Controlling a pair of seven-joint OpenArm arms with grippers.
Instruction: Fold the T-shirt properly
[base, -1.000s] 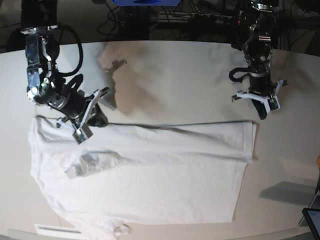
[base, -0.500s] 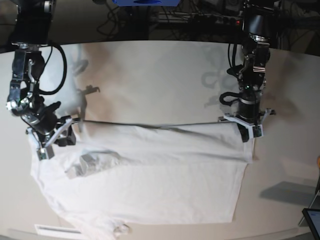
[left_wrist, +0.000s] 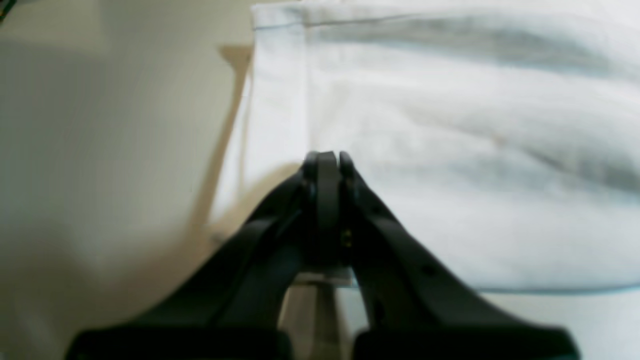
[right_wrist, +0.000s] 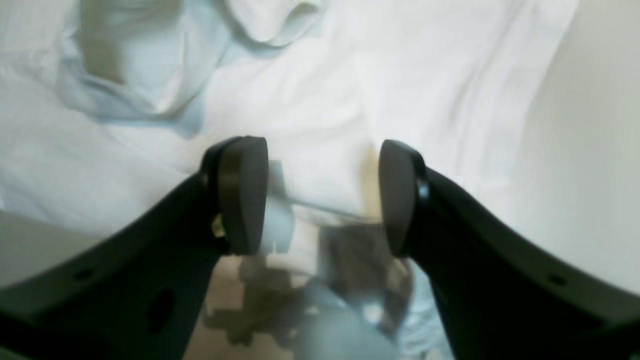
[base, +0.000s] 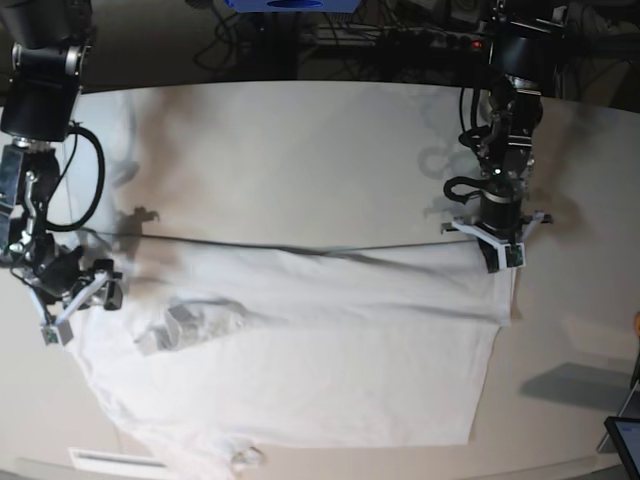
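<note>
The white T-shirt (base: 320, 350) lies spread on the off-white tabletop, its upper part folded over along a long straight crease. A crumpled sleeve (base: 185, 322) bunches at its left. My left gripper (base: 497, 258) points down at the shirt's upper right corner. In the left wrist view its tips (left_wrist: 327, 159) are pressed together over the T-shirt (left_wrist: 450, 150), with no cloth visible between them. My right gripper (base: 72, 312) hangs at the shirt's left edge. In the right wrist view it (right_wrist: 322, 195) stands open above wrinkled T-shirt (right_wrist: 325, 75) cloth, holding nothing.
Bare tabletop (base: 330, 160) stretches behind the shirt. A white strip (base: 105, 458) lies at the front left edge. A dark screen corner (base: 625, 440) shows at the far right. Cables (base: 380, 40) run behind the table.
My right gripper has swung left and lower, from the shirt's upper edge to its left side, and has opened. My left gripper came down onto the shirt's upper right corner, still shut.
</note>
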